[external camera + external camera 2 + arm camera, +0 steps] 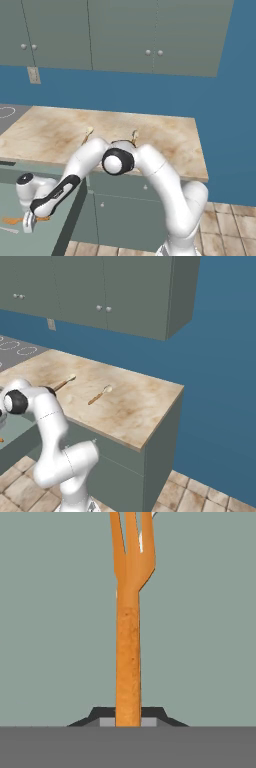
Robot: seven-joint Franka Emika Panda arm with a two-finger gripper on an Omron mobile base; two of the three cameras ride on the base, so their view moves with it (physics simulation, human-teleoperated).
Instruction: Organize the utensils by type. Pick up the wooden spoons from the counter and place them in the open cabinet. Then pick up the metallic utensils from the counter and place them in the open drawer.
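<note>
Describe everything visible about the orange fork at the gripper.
The orange fork looks like speckled orange-brown wood or plastic: a long straight handle widening into a head with three tines. In the hand view its handle runs straight up from between the dark fingertips of the gripper, which looks shut on it. It lies over the drawer's grey-green floor; in the left base view it shows beside the gripper, low in the drawer.

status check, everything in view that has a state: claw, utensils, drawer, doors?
Claw: shut on the orange fork, down in the drawer.
Orange fork: gripped by its handle, tines pointing away from the claw.
Drawer: open.
Silver utensil: lying flat in the drawer.
Wooden spoons: both lying on the counter, apart, not picked up.
Upper cabinet doors: shut.
</note>
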